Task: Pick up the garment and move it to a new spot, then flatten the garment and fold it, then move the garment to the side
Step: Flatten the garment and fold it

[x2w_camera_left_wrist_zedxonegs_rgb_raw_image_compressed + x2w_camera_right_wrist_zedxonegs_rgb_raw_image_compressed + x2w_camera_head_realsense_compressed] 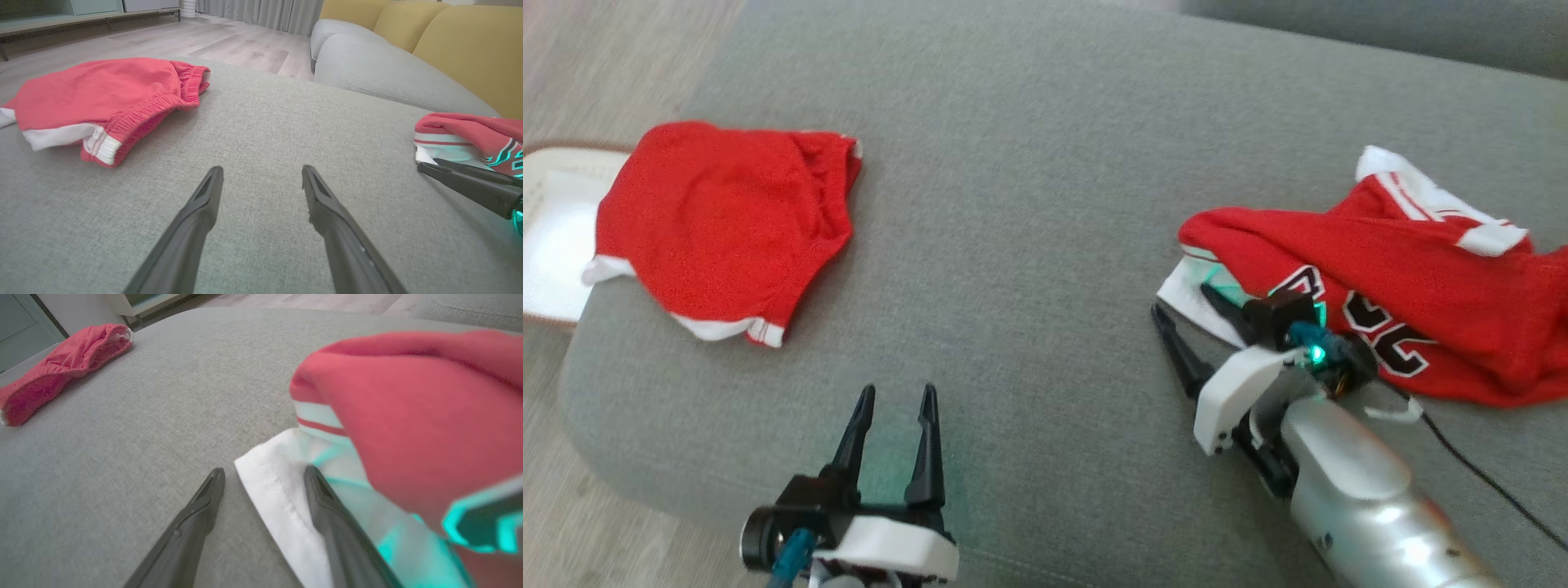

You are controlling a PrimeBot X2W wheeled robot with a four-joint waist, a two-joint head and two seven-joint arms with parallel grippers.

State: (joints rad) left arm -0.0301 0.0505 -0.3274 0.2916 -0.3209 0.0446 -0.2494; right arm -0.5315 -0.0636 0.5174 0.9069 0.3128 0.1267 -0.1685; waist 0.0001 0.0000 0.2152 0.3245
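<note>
The garment, a crumpled red jersey (1405,261) with white trim and black numbers, lies at the right of the grey cushion (1029,204). My right gripper (1180,299) stands open at its left corner. In the right wrist view the gripper (264,471) straddles the white hem (278,486): one finger rests over the white cloth, the other over bare cushion, with the red jersey (408,416) bulging just beyond. My left gripper (898,390) is open and holds nothing, low over the cushion's front; from its wrist the gripper (262,169) points at bare fabric, the jersey (470,126) off to the right.
Folded red shorts (719,220) with white trim lie at the cushion's left end, overhanging a white tray (547,245) beside it. A thin black cable (1486,482) trails by the right forearm. A grey armrest (388,73) and yellow backrest (449,36) stand beyond; wood floor lies past the cushion's left edge.
</note>
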